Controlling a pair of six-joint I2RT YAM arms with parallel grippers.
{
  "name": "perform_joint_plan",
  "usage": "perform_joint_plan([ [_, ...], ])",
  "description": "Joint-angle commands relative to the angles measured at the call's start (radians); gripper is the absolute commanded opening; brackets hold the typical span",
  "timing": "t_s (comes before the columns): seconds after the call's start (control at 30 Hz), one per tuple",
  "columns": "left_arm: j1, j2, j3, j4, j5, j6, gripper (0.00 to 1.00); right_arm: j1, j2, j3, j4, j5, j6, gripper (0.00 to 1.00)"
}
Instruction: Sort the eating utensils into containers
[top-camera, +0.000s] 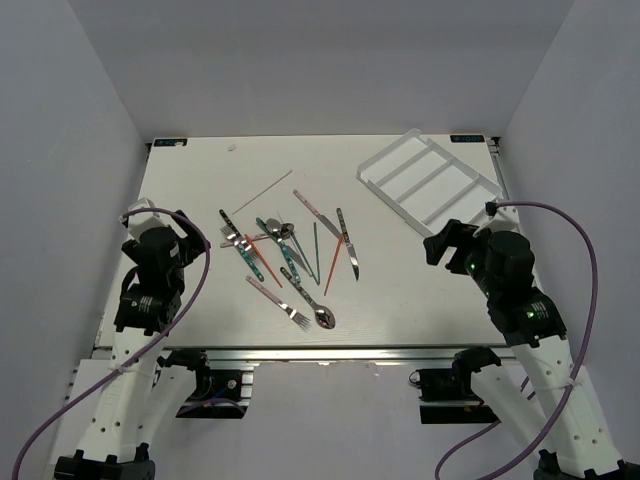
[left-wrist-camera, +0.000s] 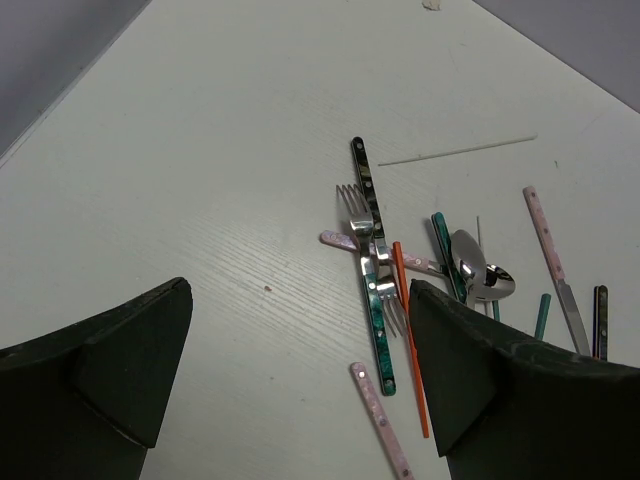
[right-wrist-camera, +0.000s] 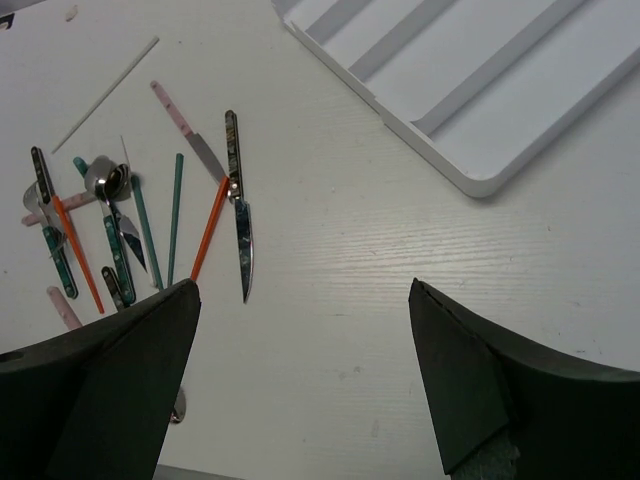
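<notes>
The utensils lie scattered mid-table: forks, spoons and knives with pink, teal, orange and dark handles, plus thin sticks. The whitish divided tray sits at the back right, its compartments empty. My left gripper is open and empty, left of the pile. In the left wrist view a teal-handled fork and an orange stick lie near its right finger. My right gripper is open and empty over bare table between pile and tray. The right wrist view shows a dark-handled knife and the tray.
A long pale stick lies apart behind the pile. A small pale speck lies near the back edge. Grey walls stand on three sides. A fork and a spoon lie close to the table's front edge.
</notes>
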Motion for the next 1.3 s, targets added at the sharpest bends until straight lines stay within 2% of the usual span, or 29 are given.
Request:
perform_joint_plan([
  [0.0, 0.004, -0.011, 0.021, -0.005, -0.022, -0.008, 0.98, -0.003, 0.016, 0.046, -0.010, 0.023, 0.003, 0.89],
  [0.2, 0.004, -0.011, 0.021, -0.013, -0.039, -0.017, 0.98, -0.003, 0.024, 0.022, 0.042, -0.028, 0.001, 0.89],
  [0.27, 0.004, -0.012, 0.019, -0.013, -0.039, -0.018, 0.98, -0.005, 0.051, 0.008, 0.091, -0.103, 0.000, 0.89],
  [0.33, 0.006, -0.011, 0.019, -0.013, -0.039, -0.018, 0.98, -0.003, 0.143, 0.006, 0.127, -0.240, -0.007, 0.89],
  [0.4, 0.004, -0.009, 0.019, -0.013, -0.038, -0.017, 0.98, 0.020, 0.279, 0.031, 0.148, -0.276, 0.003, 0.89],
  [0.47, 0.004, -0.009, 0.019, -0.015, -0.039, -0.017, 0.98, 0.090, 0.367, 0.072, 0.183, -0.188, -0.006, 0.89],
  [0.5, 0.004, -0.009, 0.019, -0.012, -0.038, -0.017, 0.98, 0.185, 0.474, 0.100, 0.190, -0.133, -0.016, 0.89],
  [0.53, 0.006, -0.009, 0.019, -0.013, -0.039, -0.017, 0.98, 0.225, 0.537, 0.138, 0.174, -0.031, -0.025, 0.89],
  [0.57, 0.006, -0.008, 0.019, -0.012, -0.039, -0.017, 0.98, 0.295, 0.672, 0.234, 0.150, 0.001, -0.033, 0.89],
  [0.7, 0.006, 0.004, 0.018, -0.016, -0.042, -0.018, 0.98, 0.409, 0.940, 0.418, 0.085, 0.177, 0.019, 0.89],
  [0.8, 0.007, 0.011, 0.018, -0.016, -0.045, -0.018, 0.98, 0.419, 1.093, 0.521, 0.117, 0.251, -0.006, 0.72],
  [0.83, 0.007, 0.011, 0.018, -0.018, -0.044, -0.017, 0.98, 0.419, 1.130, 0.552, 0.128, 0.253, -0.040, 0.63],
  [0.93, 0.006, 0.011, 0.015, -0.013, -0.039, -0.018, 0.98, 0.410, 1.275, 0.688, 0.109, 0.227, -0.141, 0.56],
  [1.03, 0.006, 0.020, 0.013, -0.007, -0.022, -0.012, 0.98, 0.354, 1.401, 0.785, 0.098, 0.185, -0.163, 0.48],
  [1.2, 0.006, 0.037, 0.015, -0.004, -0.012, -0.009, 0.98, 0.310, 1.506, 0.885, 0.082, 0.103, -0.198, 0.42],
  [1.27, 0.006, 0.038, 0.016, -0.001, 0.008, -0.005, 0.98, 0.298, 1.550, 0.925, 0.064, 0.073, -0.212, 0.37],
])
